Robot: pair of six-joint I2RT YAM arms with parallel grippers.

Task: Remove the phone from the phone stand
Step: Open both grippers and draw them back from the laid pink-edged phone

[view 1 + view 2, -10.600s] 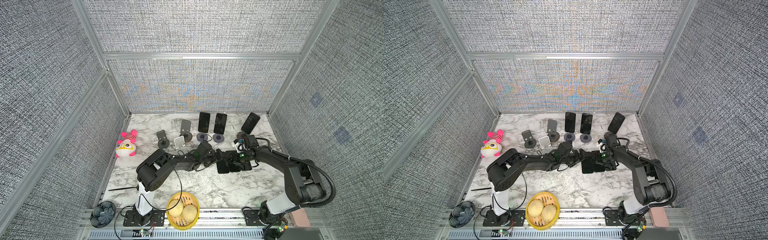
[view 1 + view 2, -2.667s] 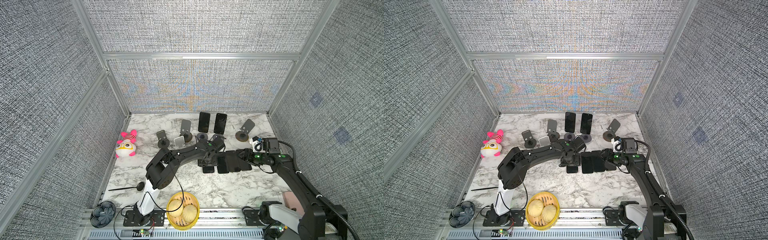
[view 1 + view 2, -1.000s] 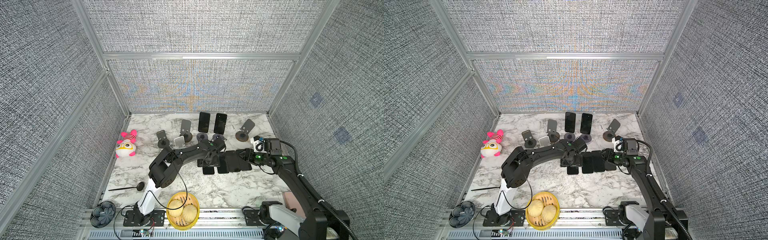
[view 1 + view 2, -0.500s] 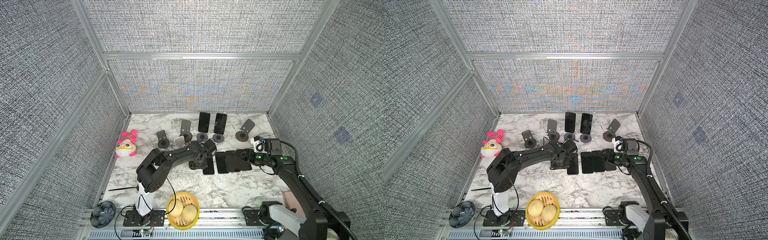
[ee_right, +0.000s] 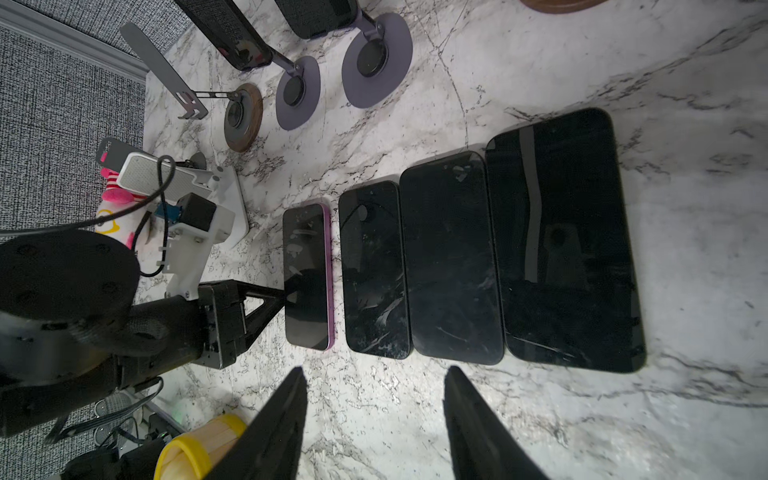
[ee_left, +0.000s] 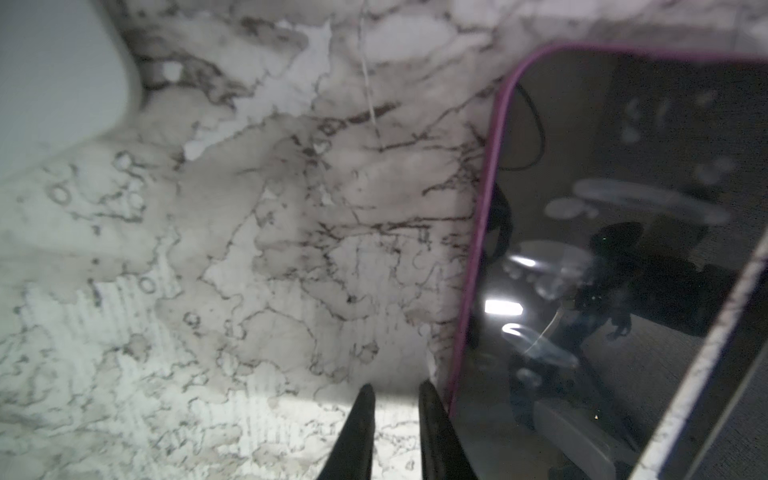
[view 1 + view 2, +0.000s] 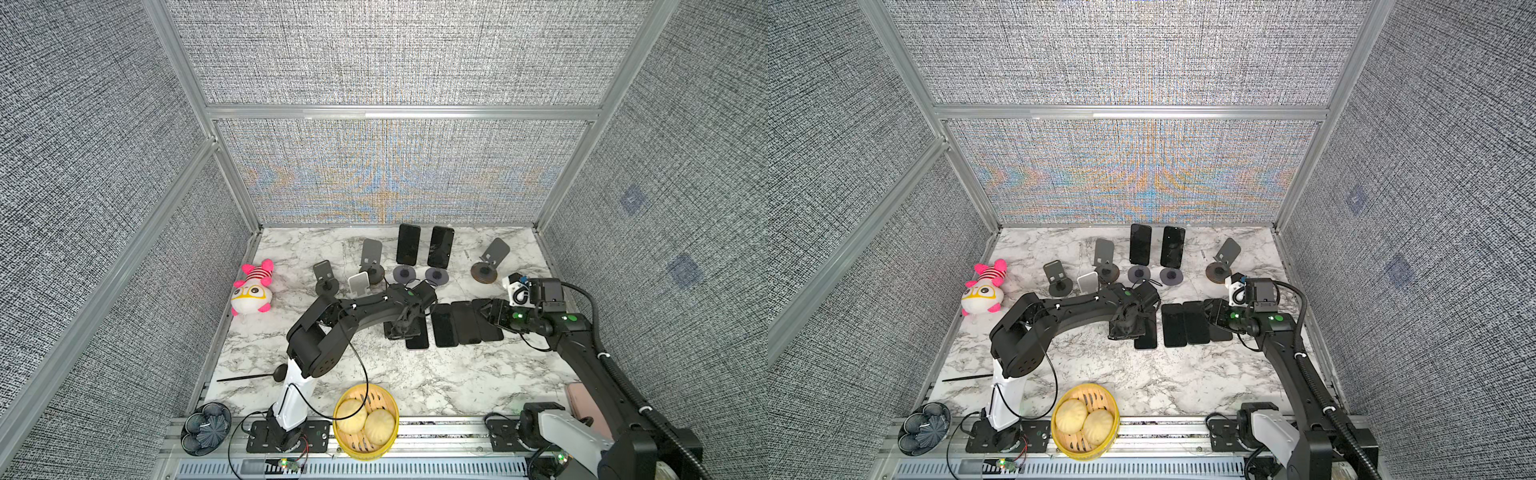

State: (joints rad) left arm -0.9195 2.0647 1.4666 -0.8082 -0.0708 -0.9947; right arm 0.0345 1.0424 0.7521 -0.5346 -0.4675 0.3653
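On the marble tabletop (image 7: pixel 415 374), left gripper (image 6: pixel 392 395) clenched empty just beside a flat purple-edged phone (image 6: pixel 602 249), right gripper (image 5: pixel 374 380) parted, empty.

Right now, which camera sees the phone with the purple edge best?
The right wrist view: the purple-edged phone lies whole and sharp. The left wrist view shows only part of it, close and blurry. In both top views the left gripper covers most of it; only one end shows.
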